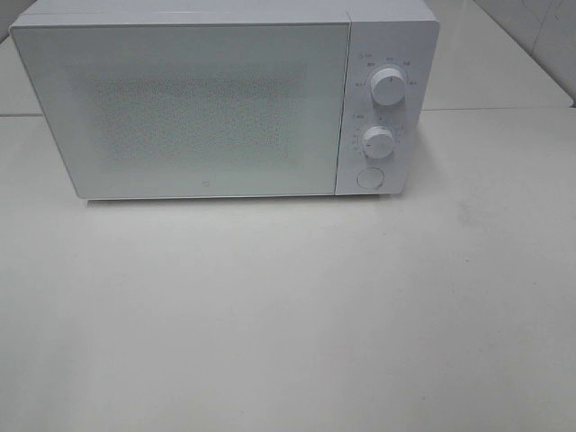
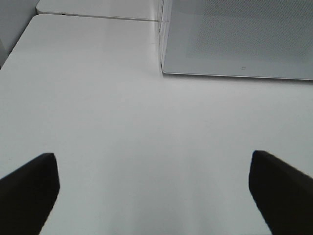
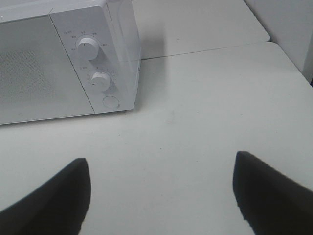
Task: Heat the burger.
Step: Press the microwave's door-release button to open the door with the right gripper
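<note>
A plain test bench set up as a kitchen corner. A white microwave [image 1: 180,108], door shut, with an upper dial [image 1: 388,87], a lower dial [image 1: 379,141] and a round button [image 1: 369,178], fills the upper half of the frame. It stands on bare white tables [image 1: 288,315] pushed edge to edge. Pale wall tiles [image 1: 544,36] show at upper right.

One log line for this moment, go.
microwave: door shut | burger: not in view | left gripper: open, empty | right gripper: open, empty | both over table
</note>
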Robot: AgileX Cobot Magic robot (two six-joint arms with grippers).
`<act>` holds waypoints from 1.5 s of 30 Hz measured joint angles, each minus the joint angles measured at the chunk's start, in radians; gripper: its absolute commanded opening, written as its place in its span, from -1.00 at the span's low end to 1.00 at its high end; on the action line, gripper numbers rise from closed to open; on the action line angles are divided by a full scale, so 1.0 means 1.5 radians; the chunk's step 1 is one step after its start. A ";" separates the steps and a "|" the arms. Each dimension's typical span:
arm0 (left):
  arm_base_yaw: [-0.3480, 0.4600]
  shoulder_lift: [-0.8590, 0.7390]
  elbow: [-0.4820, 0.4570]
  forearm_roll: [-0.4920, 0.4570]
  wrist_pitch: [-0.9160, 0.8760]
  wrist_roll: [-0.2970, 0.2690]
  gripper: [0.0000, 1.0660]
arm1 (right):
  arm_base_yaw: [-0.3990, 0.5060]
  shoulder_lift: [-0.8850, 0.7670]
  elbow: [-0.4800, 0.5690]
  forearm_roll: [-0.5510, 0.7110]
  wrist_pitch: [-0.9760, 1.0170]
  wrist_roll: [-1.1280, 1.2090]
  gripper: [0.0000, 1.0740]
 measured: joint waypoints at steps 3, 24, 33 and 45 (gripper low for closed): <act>0.000 0.000 0.000 0.000 0.000 0.000 0.83 | 0.000 0.000 0.013 0.001 0.033 -0.003 0.42; 0.000 0.000 0.000 0.000 0.000 0.000 0.83 | -0.003 0.000 0.012 0.005 0.040 -0.015 0.42; 0.000 0.000 0.000 0.000 0.000 0.000 0.83 | -0.003 0.074 0.003 0.005 -0.069 -0.015 0.42; 0.000 0.000 0.000 0.000 0.000 0.000 0.83 | -0.003 0.220 0.003 0.007 -0.220 -0.017 0.42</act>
